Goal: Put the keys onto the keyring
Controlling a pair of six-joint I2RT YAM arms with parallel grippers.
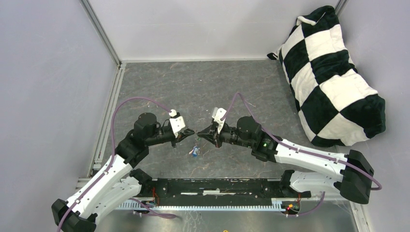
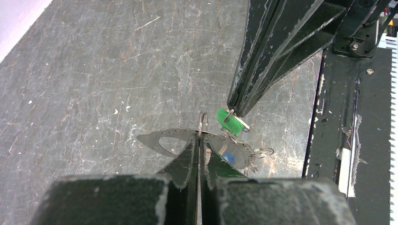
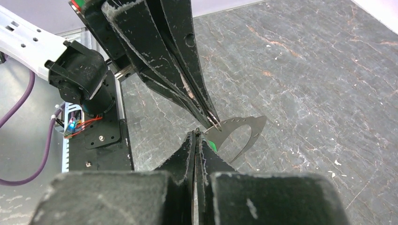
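Clamping left gripper [image 2: 199, 137] on keyring [image 2: 203, 120]

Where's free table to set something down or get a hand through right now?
Free: the far table, bordered by the back wall, the left rail and the checkered pillow. There is also a narrower patch between the pillow and the right arm. Crowded: the centre, where the left tool and right tool meet, shut on the keyring and keys.
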